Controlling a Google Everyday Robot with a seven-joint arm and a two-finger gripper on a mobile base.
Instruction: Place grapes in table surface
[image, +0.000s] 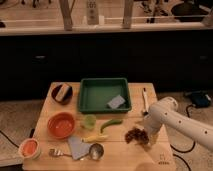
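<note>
The grapes (133, 135), a small dark reddish-brown lumpy bunch, lie on the light tan wooden table surface (120, 155), right of the middle. My gripper (146, 138) is at the end of the white arm that comes in from the right. It sits right against the right side of the grapes, low over the tabletop. The green pepper-like vegetable (110, 123) and the yellow banana-like piece (94, 138) lie to the left of the grapes.
A green tray (87, 95) with a grey piece (116, 101) stands at the back. An orange bowl (62, 125), a green cup (89, 121), a metal cup (96, 150), a dark bowl (62, 93), a small orange dish (29, 148) and a utensil (145, 100) are around.
</note>
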